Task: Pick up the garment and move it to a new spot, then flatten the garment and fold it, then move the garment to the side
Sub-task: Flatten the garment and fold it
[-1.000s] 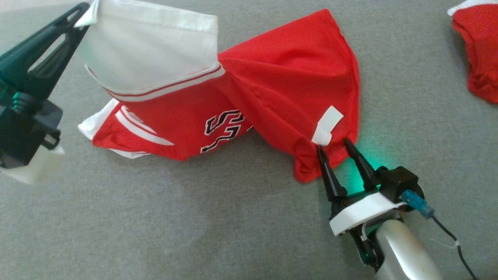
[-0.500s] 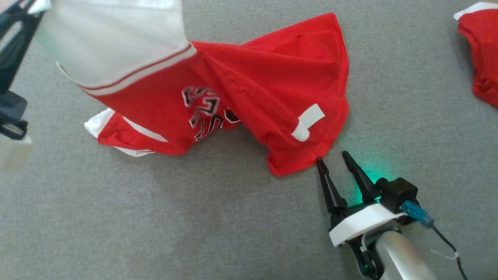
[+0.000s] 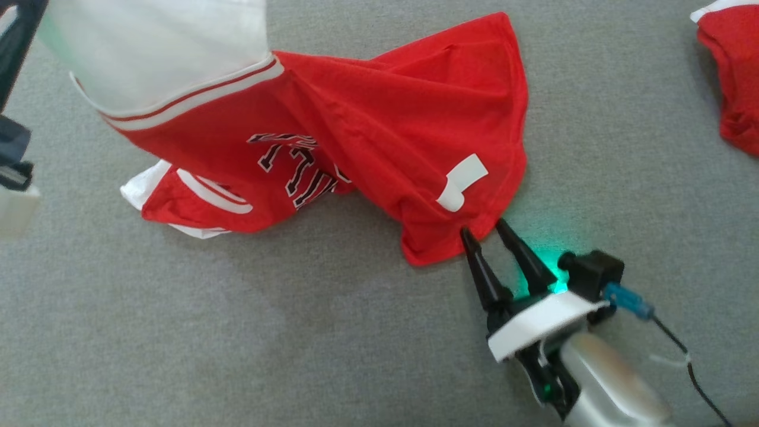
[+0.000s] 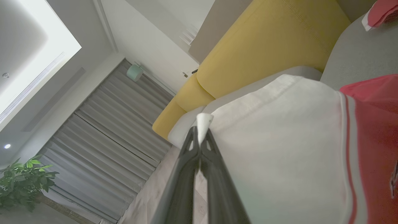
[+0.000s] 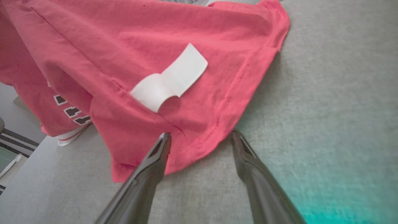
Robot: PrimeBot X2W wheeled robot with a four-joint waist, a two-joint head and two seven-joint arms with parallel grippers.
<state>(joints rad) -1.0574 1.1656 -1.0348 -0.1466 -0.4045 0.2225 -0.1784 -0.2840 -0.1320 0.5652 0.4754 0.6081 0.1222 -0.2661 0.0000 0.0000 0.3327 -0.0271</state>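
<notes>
The garment (image 3: 379, 130), a red jersey with white trim and black lettering, lies rumpled on the grey cushion. Its white part is lifted at the upper left. In the left wrist view my left gripper (image 4: 200, 138) is shut on a corner of that white cloth (image 4: 279, 149). My right gripper (image 3: 483, 228) stands open at the garment's lower right red corner, near a white label (image 3: 462, 181). In the right wrist view the red hem (image 5: 155, 46) lies between the fingertips of the right gripper (image 5: 201, 134), and the jaws are spread wide.
A second red garment (image 3: 732, 77) lies at the far right edge. The grey cushion (image 3: 237, 332) stretches bare toward me. A yellow backrest (image 4: 264, 46) rises behind the seat. A dark cable (image 3: 682, 356) trails from my right wrist.
My left gripper pulled the white part up and leftward, dragging the red hem away from my right fingers. My right gripper then moved forward and left, back to the hem, still open.
</notes>
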